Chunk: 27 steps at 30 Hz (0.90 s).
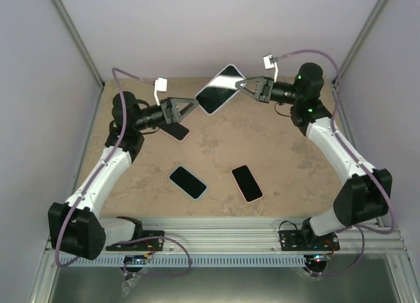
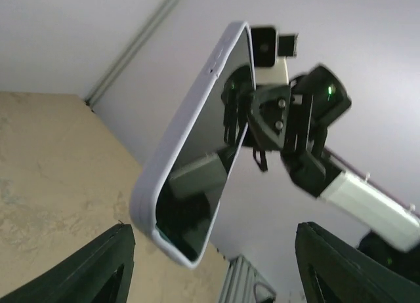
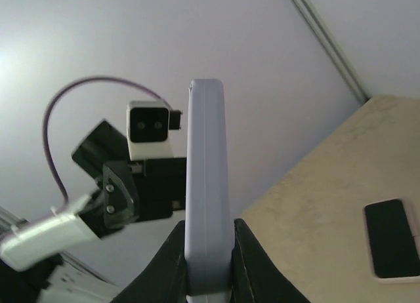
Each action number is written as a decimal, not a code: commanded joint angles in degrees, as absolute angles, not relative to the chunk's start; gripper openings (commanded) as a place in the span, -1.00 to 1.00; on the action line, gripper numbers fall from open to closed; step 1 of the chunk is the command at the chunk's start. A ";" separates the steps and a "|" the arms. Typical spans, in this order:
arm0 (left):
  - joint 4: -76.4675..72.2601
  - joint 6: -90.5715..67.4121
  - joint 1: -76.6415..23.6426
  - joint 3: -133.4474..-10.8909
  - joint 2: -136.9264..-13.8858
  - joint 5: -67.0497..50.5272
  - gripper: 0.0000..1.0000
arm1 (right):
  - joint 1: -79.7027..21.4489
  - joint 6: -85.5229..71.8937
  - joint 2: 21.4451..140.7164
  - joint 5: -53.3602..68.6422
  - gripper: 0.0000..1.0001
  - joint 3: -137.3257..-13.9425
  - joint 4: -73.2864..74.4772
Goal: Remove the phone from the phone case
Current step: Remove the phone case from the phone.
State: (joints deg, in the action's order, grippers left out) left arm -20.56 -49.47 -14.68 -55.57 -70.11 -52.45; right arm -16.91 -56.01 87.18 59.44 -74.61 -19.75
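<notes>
The phone (image 1: 220, 88) is up in the air, not on the table (image 1: 282, 159). It hangs over the far part of the table, about in the middle between the left and right edges. It sits inside its pale purple case (image 2: 180, 126), and its dark glass is shiny like a mirror. It is tilted, with one corner pointing to the far edge.

The right gripper (image 1: 244, 85) is closed on the phone. Its two fingers (image 3: 176, 250) pinch the right side of the case, one finger on the front and one on the back. From the right wrist camera you see only the thin edge of the case standing straight up between the fingers.

The left gripper (image 1: 189, 107) is open. Its two fingers are spread wide like a V. The left corner of the phone is just in front of the finger tips. In the left wrist camera the fingers (image 2: 98, 267) are low in the two corners, and the phone is above them, not touching.

Three other phones lie flat on the table. One dark phone (image 1: 176, 129) lies under the left gripper. One with a light blue rim (image 1: 188, 182) and one with a pale rim (image 1: 247, 183) lie side by side nearer the near edge.
</notes>
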 commanded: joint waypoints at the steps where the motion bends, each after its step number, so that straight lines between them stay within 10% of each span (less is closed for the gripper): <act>1: -11.01 -31.47 -13.27 -59.98 -68.46 -68.41 0.40 | -16.26 -28.08 82.54 63.92 -0.99 -80.41 1.43; 12: 30.71 10.97 -15.54 -73.28 -72.35 -68.67 0.44 | -16.86 -5.60 82.71 72.84 -0.99 -82.92 24.02; 27: 29.19 10.50 -24.69 -69.49 -72.49 -66.14 0.11 | -25.17 11.98 82.90 72.55 -0.99 -83.35 41.40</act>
